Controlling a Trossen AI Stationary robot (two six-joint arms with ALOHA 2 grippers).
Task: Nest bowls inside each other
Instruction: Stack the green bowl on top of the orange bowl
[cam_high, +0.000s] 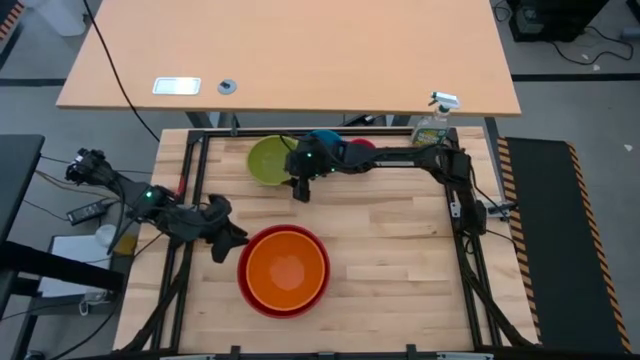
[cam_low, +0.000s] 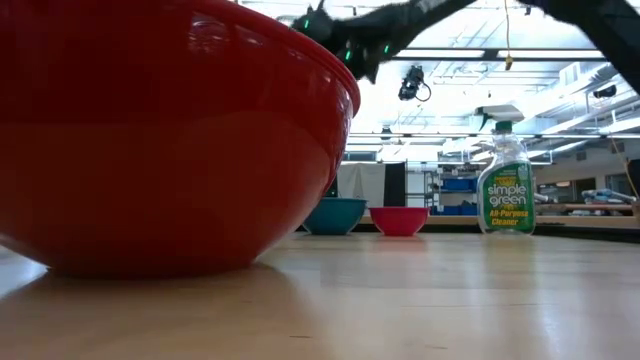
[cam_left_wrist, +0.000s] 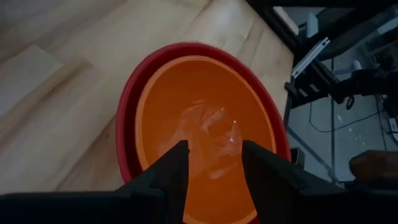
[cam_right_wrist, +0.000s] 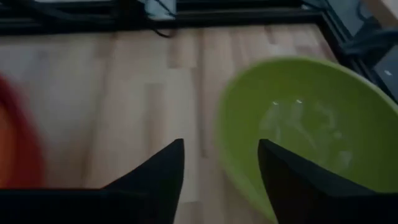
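Observation:
An orange bowl (cam_high: 287, 268) sits nested in a red bowl (cam_high: 250, 285) at the table's near middle. My left gripper (cam_high: 232, 240) hovers open at their left rim, and the orange bowl (cam_left_wrist: 205, 118) shows past its fingers. A lime green bowl (cam_high: 268, 160) rests on its base at the far side. My right gripper (cam_high: 300, 190) hangs open beside the near right rim of the lime green bowl (cam_right_wrist: 311, 124), with nothing between its fingers. A blue bowl (cam_low: 335, 214) and a pink bowl (cam_low: 398, 220) stand at the far edge, partly under the right arm in the high view.
A green spray bottle (cam_high: 432, 125) stands at the far right corner. Black frame rails (cam_high: 455, 215) run along the table's edges. Bare wood (cam_high: 390, 250) lies to the right of the red bowl.

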